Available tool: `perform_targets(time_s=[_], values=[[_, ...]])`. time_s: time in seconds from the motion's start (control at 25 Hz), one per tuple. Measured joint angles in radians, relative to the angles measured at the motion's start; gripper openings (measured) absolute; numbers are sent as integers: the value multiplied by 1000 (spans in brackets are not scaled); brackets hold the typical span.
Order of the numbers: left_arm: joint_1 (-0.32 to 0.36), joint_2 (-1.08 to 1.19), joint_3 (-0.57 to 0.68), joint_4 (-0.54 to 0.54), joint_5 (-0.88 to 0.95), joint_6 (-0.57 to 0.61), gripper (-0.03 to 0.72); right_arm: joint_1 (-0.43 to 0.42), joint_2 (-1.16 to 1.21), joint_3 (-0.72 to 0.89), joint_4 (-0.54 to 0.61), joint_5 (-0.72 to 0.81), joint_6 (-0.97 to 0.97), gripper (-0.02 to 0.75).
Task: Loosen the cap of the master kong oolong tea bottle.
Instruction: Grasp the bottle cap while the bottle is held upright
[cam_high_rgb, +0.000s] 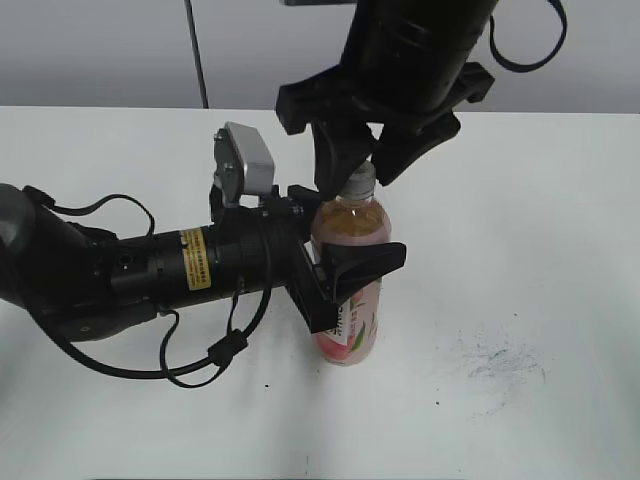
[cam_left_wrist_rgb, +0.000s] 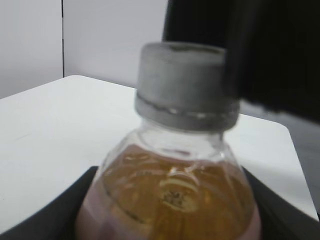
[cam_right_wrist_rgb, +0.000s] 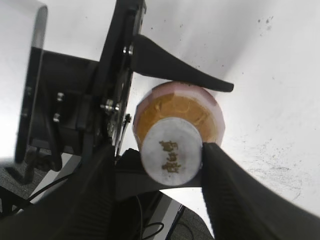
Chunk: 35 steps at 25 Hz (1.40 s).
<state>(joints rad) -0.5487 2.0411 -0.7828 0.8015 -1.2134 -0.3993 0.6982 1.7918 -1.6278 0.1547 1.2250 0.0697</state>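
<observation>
The master kong oolong tea bottle (cam_high_rgb: 352, 235) stands upright on the white table, amber tea above a pink label. My left gripper (cam_high_rgb: 345, 262) is shut on its body from the left, one finger in front and one behind. The grey-white cap (cam_high_rgb: 362, 180) sits on the neck. My right gripper (cam_high_rgb: 364, 168) comes down from above and straddles the cap. In the right wrist view the cap (cam_right_wrist_rgb: 171, 152) has faint characters on top. There my right gripper (cam_right_wrist_rgb: 159, 150) is open: its right finger touches the cap, its left finger stands apart. The cap (cam_left_wrist_rgb: 185, 85) is in the upper middle of the left wrist view.
The white table (cam_high_rgb: 540, 200) runs out on all sides of the bottle. Dark scuff marks (cam_high_rgb: 500, 362) lie to the right front. My left arm and its loose cables (cam_high_rgb: 200, 365) cover the left front. A grey wall (cam_high_rgb: 100, 50) stands behind the table.
</observation>
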Motion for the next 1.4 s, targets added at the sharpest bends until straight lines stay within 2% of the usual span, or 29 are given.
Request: perform_targets(time_s=[0.32,1.08,1.32,1.4], values=[[0,0,0,-1,-1,-1,448,0,2,-36,-7,0,0,389],[0,0,0,0,-1,2,448,0,8,-15,-11,-2,0,387],[0,0,0,1,-1,3,448,0,8,-14,-15,-2,-6,354],[0,0,0,1,-1,3,448,0,8,-13,-21,-2,-13,322]])
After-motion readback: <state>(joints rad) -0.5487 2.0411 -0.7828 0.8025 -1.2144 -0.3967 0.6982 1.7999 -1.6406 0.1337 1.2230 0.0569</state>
